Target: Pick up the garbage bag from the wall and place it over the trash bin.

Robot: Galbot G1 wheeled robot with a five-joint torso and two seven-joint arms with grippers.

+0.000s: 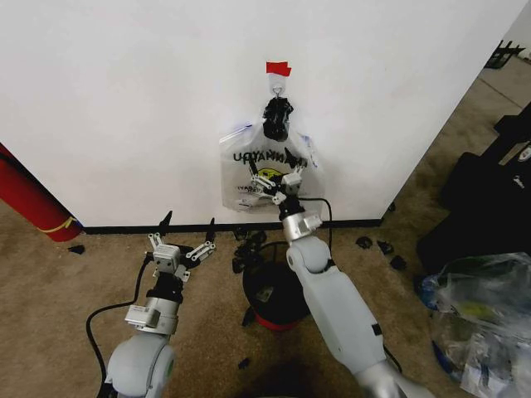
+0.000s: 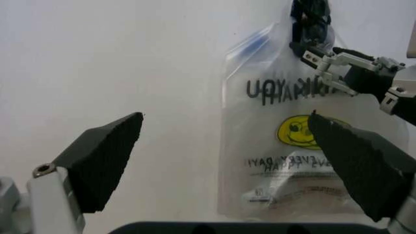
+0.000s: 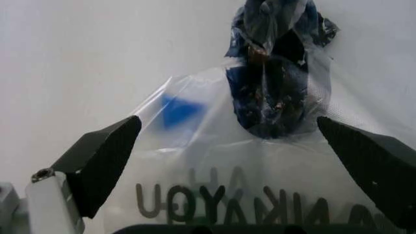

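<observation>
Right gripper (image 1: 278, 184), fingers wide, at hanging garbage bag (image 3: 215, 161); left gripper (image 1: 187, 225) wide, low.

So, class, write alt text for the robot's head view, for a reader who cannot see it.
The right gripper reaches, fingers open, to the garbage bag hanging from a hook on the white wall. The left gripper waits open, lower, near the baseboard. The trash bin stands on the carpet below the bag.

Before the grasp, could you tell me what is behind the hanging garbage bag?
Behind the garbage bag is the plain white wall; it hangs from a small hook under red tape. The open right gripper covers part of its front.
</observation>
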